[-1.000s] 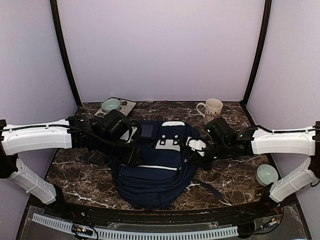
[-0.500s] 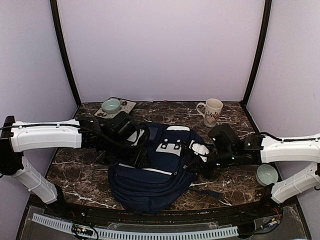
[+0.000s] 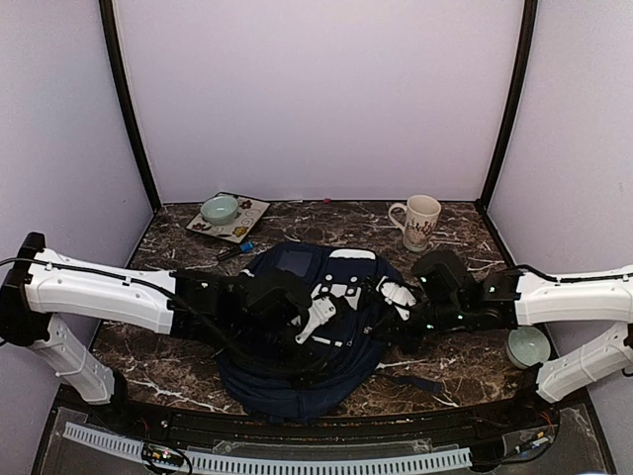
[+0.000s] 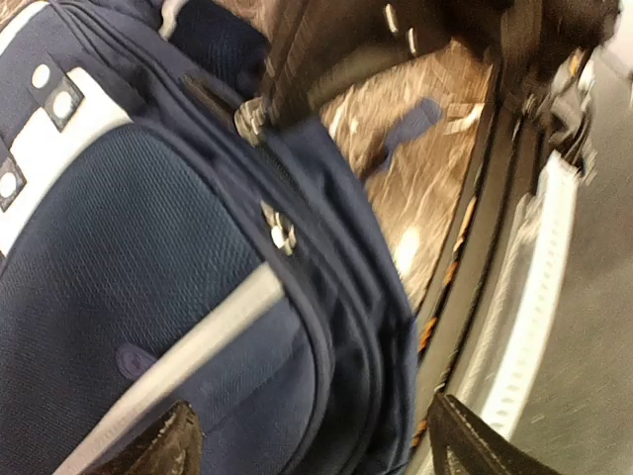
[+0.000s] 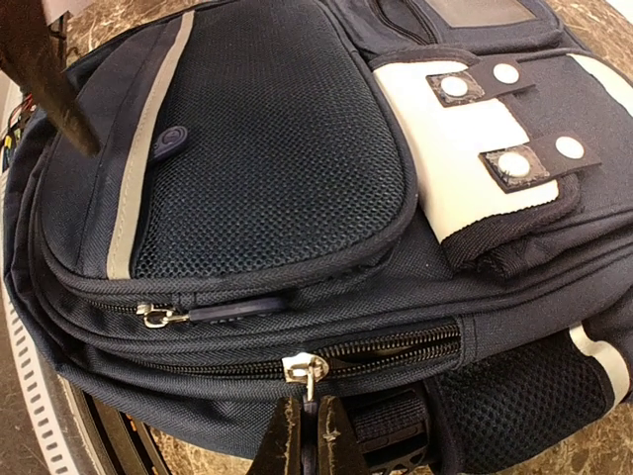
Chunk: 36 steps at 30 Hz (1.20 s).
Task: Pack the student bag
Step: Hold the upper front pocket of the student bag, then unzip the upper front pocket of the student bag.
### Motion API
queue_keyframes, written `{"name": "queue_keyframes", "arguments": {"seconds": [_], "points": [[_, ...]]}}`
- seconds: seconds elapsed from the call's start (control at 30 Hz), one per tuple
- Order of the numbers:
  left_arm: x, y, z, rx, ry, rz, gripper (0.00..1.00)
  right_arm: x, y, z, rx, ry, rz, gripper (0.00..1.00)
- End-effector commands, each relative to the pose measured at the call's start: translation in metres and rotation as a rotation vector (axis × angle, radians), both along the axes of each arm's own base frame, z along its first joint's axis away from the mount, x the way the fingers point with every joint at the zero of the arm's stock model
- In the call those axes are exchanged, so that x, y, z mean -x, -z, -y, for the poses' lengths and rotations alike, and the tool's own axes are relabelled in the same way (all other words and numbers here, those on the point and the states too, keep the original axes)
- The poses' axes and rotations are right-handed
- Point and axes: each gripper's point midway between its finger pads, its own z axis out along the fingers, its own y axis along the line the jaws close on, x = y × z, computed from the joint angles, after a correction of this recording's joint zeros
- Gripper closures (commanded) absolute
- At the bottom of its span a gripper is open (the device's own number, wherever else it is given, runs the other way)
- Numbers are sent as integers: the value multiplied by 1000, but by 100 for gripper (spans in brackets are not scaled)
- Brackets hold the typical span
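Navy fabric student bag (image 3: 282,381) lying front-up mid-table, white stripe and studded white patches.
Left gripper (image 4: 321,445) spread wide over its front pocket, holding nothing; right gripper (image 5: 309,427) pinched shut at a zipper pull (image 5: 307,368). A teal bowl (image 3: 220,209) sits on a tray (image 3: 252,213), mug (image 3: 419,220) back right; dark marble table (image 3: 465,356), lilac walls (image 3: 316,99).

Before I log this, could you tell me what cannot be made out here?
- Bag contents: all views, fabric hides them.
- Left gripper: top view, its wrist hides the fingers.
- Mug print: top view, too small.
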Motion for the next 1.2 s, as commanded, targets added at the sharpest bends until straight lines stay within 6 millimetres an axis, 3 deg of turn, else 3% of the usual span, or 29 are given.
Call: {"name": "queue_keyframes", "arguments": {"seconds": [0.0,0.47,0.57,0.73,0.83,1.17], "points": [[-22,6,-14,-63,-17,227,20,-6,-14,-3,-68,60,17,100],[-47,-1,8,-200,-15,492,24,-6,-16,0,-74,118,-28,100],[-51,-12,11,-197,-13,537,36,-6,-19,0,-83,126,-33,100],[-54,-30,27,-152,15,575,76,-7,-26,-2,-100,140,-44,100],[-54,-25,40,-177,40,558,99,-6,-31,-5,-103,140,-59,100],[-57,-31,68,-123,-29,469,100,0,-55,-11,-139,119,-86,100]]}}
